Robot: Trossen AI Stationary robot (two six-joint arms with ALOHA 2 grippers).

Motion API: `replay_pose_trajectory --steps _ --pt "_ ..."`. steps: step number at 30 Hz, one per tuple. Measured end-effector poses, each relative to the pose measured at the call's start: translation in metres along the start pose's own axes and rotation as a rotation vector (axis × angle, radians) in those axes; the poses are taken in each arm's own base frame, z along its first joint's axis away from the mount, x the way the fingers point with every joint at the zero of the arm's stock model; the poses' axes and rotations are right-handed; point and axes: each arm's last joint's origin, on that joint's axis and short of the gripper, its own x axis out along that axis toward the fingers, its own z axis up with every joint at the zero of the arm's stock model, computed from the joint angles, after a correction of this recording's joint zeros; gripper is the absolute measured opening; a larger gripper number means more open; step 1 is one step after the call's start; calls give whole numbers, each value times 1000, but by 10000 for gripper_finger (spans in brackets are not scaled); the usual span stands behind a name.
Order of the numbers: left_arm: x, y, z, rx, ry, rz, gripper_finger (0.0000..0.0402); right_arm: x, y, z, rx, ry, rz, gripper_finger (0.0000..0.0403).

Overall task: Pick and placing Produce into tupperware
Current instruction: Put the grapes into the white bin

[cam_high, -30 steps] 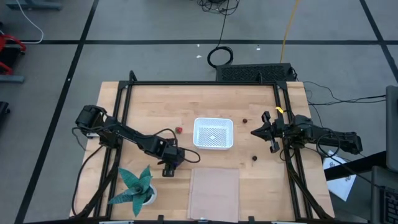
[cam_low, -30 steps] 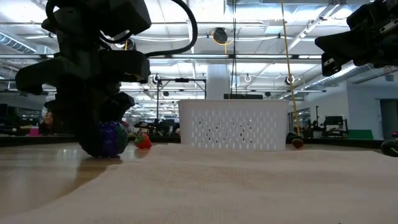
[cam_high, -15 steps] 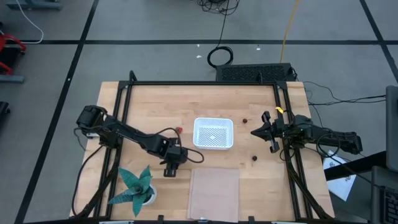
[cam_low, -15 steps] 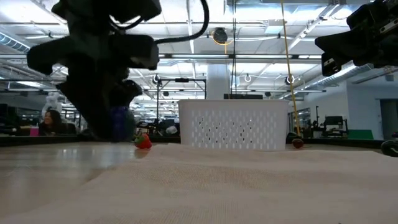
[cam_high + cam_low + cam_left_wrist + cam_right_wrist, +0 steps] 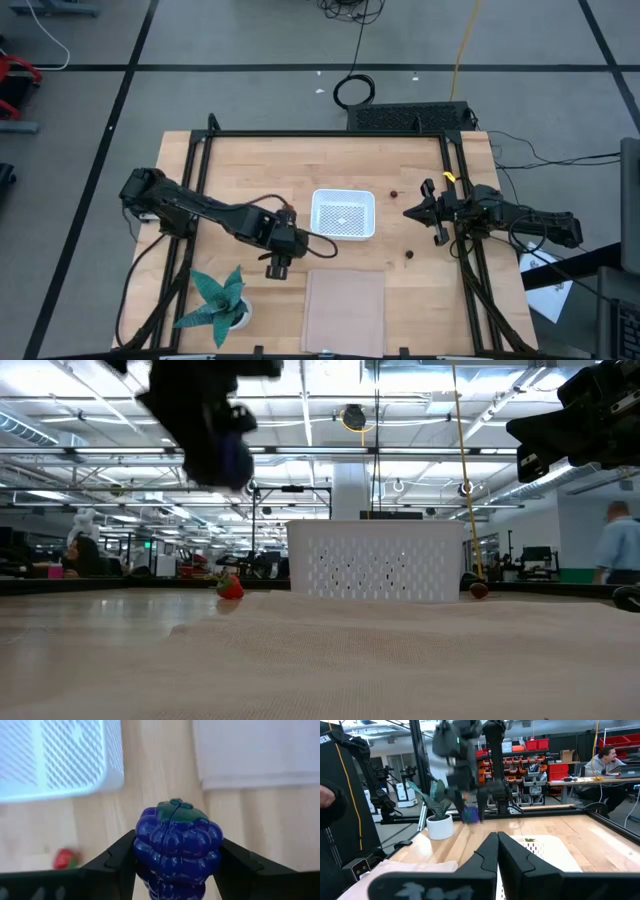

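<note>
Purple and bumpy, the toy berry sits clamped between the two dark fingers of my left hand, held by its flanks with its green cap facing forward. In the low view it hangs well above the counter, and from overhead the left hand is just beside the near left corner of the white tupperware, not yet over it. I judge the berry to be light, hard moulded plastic: stiff enough not to deform, but its rounded lobes could let it roll or twist in the grip, so this hold across its widest middle looks right to me. Its drop into the mesh-bottomed tupperware may bounce, so I would release low. A small red piece lies on the counter left of the tupperware, partly hidden under my arm from above; it is tiny and will need a careful pinch. One dark ball lies just right of the tupperware and another farther toward the front. My right hand waits at the counter's right edge with its fingers together. Beyond these, a teal potted plant stands at the front left, with a pinkish cloth flat beside it.
</note>
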Motion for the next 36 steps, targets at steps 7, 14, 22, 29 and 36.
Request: replay_pose_trajectory --steps 7,14,22,29,36 --pt "-64 13 -2 -26 -138 46 201 0 0 0 1 3 -1 0" --pt "-106 33 -22 -117 -197 57 202 1 0 -1 3 10 -1 0" --pt "-125 56 -33 -219 -136 95 202 1 0 0 1 3 -2 0" --pt "-147 75 -28 -247 -194 104 202 1 0 0 1 3 -2 0" --pt "-159 90 -32 -291 -185 147 202 1 0 0 1 4 -2 0"
